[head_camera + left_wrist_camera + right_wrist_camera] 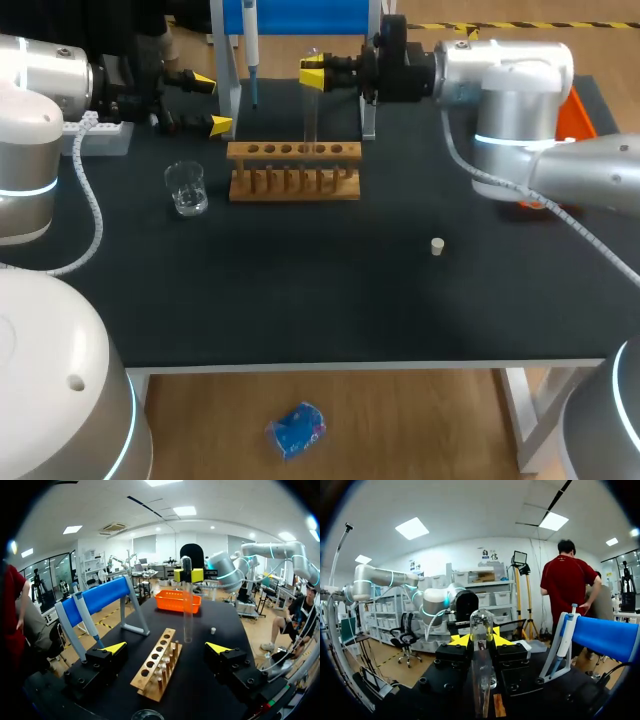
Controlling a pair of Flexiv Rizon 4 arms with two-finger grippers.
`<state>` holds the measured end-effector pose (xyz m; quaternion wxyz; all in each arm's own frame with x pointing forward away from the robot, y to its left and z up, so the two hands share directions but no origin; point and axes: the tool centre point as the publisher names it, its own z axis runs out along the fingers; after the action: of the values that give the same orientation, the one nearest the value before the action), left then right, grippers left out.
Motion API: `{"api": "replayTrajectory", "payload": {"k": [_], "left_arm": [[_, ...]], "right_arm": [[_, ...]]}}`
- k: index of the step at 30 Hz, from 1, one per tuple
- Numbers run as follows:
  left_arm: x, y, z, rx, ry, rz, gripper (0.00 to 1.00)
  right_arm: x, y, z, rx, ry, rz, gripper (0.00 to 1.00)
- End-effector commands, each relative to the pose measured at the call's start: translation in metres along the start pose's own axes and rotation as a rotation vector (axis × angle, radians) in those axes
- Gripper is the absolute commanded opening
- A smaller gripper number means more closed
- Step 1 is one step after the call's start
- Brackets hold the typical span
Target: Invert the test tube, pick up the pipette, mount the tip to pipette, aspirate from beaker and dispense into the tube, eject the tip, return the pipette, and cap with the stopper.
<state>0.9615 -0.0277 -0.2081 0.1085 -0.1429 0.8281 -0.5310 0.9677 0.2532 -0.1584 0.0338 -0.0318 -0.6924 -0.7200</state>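
Far left: left jaws spread wide apart, yellow-tipped on black blocks, gripping nothing. Next, on the matte black tabletop [330, 300], a small clear glass beaker [186, 188], round and squat; contents hard to make out. Behind it, a slim white-and-blue pipette [251, 60] hanging on a blue stand [100, 597], top end cut off in the head view. Then a pale wooden test tube rack [293, 170], a long bar with a row of round holes and pegs below. Just behind the rack, a clear glass test tube [187, 600], upright, rounded end up, clamped near that end by the right jaws; lower end faint against the stand. Further right, alone, a small whitish stopper [437, 246]. Far right, an orange basket [177, 601], mostly hidden behind the right arm in the head view.
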Motion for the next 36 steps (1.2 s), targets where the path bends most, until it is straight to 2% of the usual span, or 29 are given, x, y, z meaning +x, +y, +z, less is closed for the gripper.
{"api": "replayTrajectory", "payload": {"k": [1, 3, 5, 7, 8, 11, 14, 15, 16, 17, 31, 34, 36], "left_arm": [[0.001, 0.0, 0.0, 0.0, -0.003, 0.0, 1.0], [0.001, 0.0, 0.0, 0.0, -0.003, 0.0, 1.0], [0.001, 0.0, 0.0, 0.0, -0.003, 0.0, 1.0], [0.001, 0.0, 0.0, 0.0, -0.003, 0.0, 1.0], [0.001, 0.0, 0.0, 0.0, -0.003, 0.0, 1.0], [0.001, 0.0, 0.0, 0.0, -0.003, 0.0, 1.0], [0.001, 0.0, 0.0, 0.0, -0.003, 0.0, 1.0], [0.001, 0.0, 0.0, 0.0, -0.003, 0.0, 1.0], [0.001, 0.0, 0.0, 0.0, -0.003, 0.0, 1.0], [0.001, 0.0, 0.0, 0.0, -0.003, 0.0, 1.0], [0.001, 0.0, 0.0, 0.0, -0.003, 0.0, 1.0], [0.001, 0.0, 0.0, 0.0, -0.003, 0.0, 1.0], [0.001, 0.0, 0.0, 0.0, -0.003, 0.0, 1.0]], "right_arm": [[-0.001, 0.0, -0.001, 0.001, 0.005, 0.0, 0.0], [-0.001, 0.0, -0.001, 0.001, 0.005, 0.0, 0.0], [-0.004, -0.004, 0.0, 0.038, -0.004, 0.105, 0.0], [-0.008, -0.006, 0.0, 0.049, -0.024, 0.323, 0.0], [-0.009, -0.008, 0.0, 0.078, -0.035, 0.377, 0.0], [-0.015, -0.013, -0.002, 0.113, -0.087, 0.656, 0.0], [-0.019, -0.013, -0.003, 0.108, -0.113, 0.851, 0.0], [-0.019, -0.013, -0.003, 0.078, -0.116, 0.918, 0.0], [-0.02, -0.012, -0.003, 0.059, -0.115, 0.951, 0.0], [-0.02, -0.011, -0.003, 0.047, -0.13, 0.933, 0.0], [-0.02, -0.011, -0.003, 0.047, -0.13, 0.933, 0.0], [-0.025, -0.008, -0.003, 0.005, -0.101, 1.128, 0.0], [-0.028, -0.006, -0.003, -0.001, -0.099, 1.199, 0.0]]}}
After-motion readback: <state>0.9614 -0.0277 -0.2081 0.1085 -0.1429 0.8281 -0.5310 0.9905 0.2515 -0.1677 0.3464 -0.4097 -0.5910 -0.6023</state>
